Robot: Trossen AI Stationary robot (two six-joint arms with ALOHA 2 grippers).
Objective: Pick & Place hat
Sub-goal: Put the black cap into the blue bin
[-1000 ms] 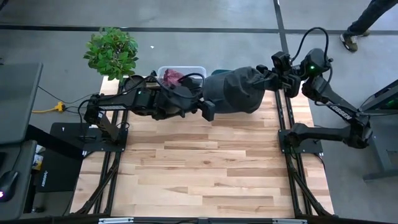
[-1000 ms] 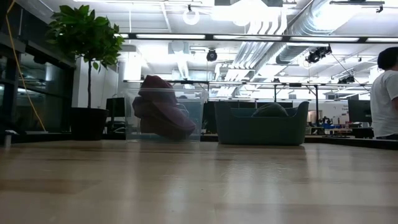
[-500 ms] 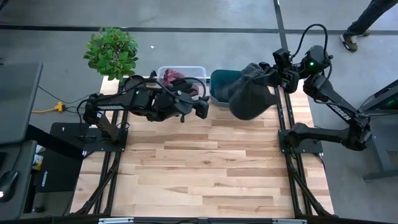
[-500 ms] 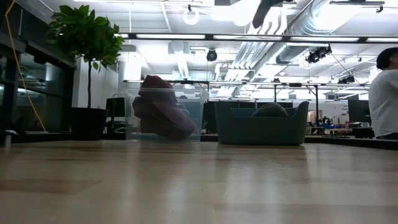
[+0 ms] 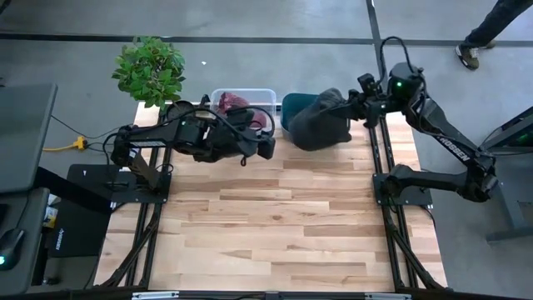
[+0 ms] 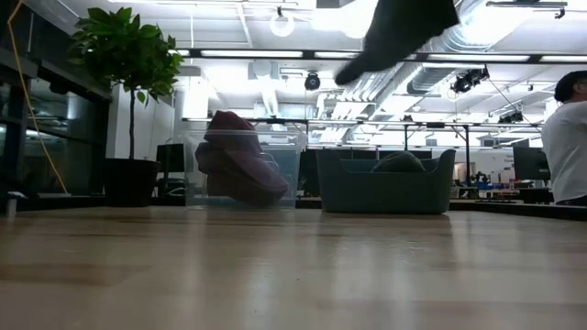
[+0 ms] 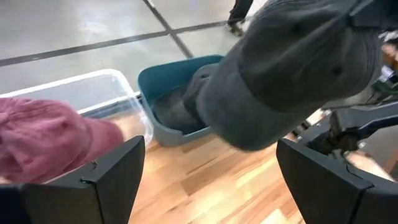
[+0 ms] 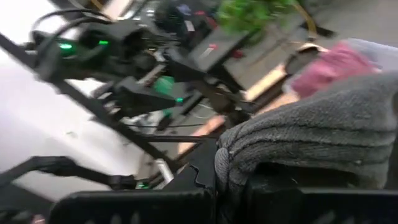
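A dark grey baseball hat (image 5: 319, 123) hangs in the air over the teal bin (image 5: 291, 107) at the table's far edge, with my right gripper (image 5: 355, 106) shut on it. The low view shows the hat (image 6: 399, 32) high above the bin (image 6: 385, 188). Another grey hat (image 7: 180, 107) lies inside the bin. A maroon hat (image 5: 236, 103) fills the clear bin (image 5: 265, 93) to the left. My left gripper (image 5: 267, 147) stands open just left of the grey hat, nothing between its fingers (image 7: 118, 174). My right gripper pinches the hat's ribbed edge (image 8: 292, 146) between its two fingers, on the hat's right side. The fingers come nearly level from the table's right. The hat is lifted clear and sags below and to the left of the fingers, over the teal bin.
A potted plant (image 5: 150, 68) stands off the table's far left corner. The two bins sit side by side along the far edge. Bare wooden tabletop (image 5: 275, 225) stretches toward the near edge. A person (image 6: 567, 142) stands in the room beyond the table, at the right.
My right gripper has tipped downward and carried the grey hat first toward the table's right, then down toward the teal bin; the hat has dropped into the low view from above. My left gripper has drawn back a little toward the table's left, staying open.
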